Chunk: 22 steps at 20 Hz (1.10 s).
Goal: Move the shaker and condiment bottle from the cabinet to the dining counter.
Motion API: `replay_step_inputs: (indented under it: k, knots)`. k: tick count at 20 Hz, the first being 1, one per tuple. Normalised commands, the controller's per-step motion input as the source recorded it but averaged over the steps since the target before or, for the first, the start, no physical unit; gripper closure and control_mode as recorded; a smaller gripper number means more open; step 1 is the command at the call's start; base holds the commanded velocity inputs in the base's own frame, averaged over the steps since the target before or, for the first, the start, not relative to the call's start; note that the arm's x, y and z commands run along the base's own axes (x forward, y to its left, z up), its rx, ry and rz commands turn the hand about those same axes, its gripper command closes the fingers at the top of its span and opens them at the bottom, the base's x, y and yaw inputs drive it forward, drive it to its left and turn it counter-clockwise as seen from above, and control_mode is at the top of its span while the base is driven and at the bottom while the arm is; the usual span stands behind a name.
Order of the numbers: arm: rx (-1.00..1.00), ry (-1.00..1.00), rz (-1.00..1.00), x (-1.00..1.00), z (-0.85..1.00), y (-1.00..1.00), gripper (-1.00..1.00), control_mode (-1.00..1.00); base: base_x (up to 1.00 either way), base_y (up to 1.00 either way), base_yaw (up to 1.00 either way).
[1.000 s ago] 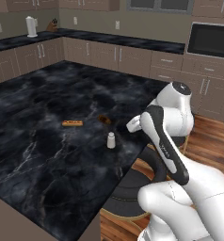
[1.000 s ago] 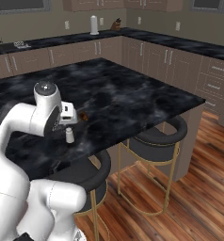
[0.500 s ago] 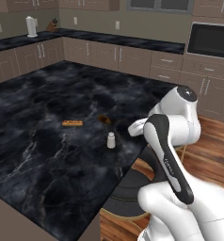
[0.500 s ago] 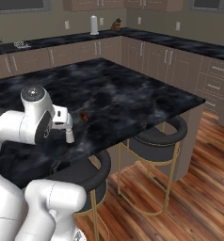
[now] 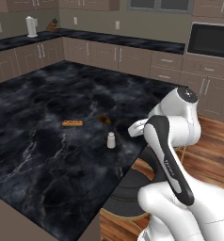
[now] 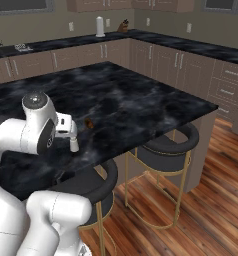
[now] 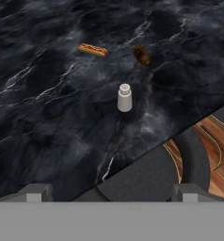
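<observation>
On the dining counter [image 5: 34,141], condiment bottle [image 7: 141,55] lying, label indistinct.

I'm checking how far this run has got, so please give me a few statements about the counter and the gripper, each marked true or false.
1. The shaker stands upright on the dining counter. True.
2. The condiment bottle stands upright next to the shaker. False: it lies on its side on the counter, apart from the shaker.
3. The gripper is shut on the shaker. False: its fingers stand wide open with nothing between them, back over the counter's edge.
4. A hot dog lies on the counter beyond the shaker. True.
5. The kettle stands on the dining counter. False: it stands on the far worktop by the wall.
</observation>
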Motion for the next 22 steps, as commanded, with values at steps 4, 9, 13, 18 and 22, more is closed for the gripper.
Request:
replay_step_inputs:
  k: [4, 9, 13, 18, 22]
  knots:
    - [0.0, 0.0, 0.0, 0.0, 0.0, 0.0, -1.0, -1.0, 0.0, 0.0, 0.0]
    - [0.0, 0.0, 0.0, 0.0, 0.0, 0.0, -1.0, 1.0, 0.0, 0.0, 0.0]
    - [0.0, 0.0, 0.0, 0.0, 0.0, 0.0, -1.0, 1.0, -0.02, 0.0, 0.0]
    - [0.0, 0.0, 0.0, 0.0, 0.0, 0.0, -1.0, 1.0, -0.75, 0.09, 0.14]
    - [0.0, 0.0, 0.0, 0.0, 0.0, 0.0, -1.0, 1.0, -0.82, 0.2, 0.17]
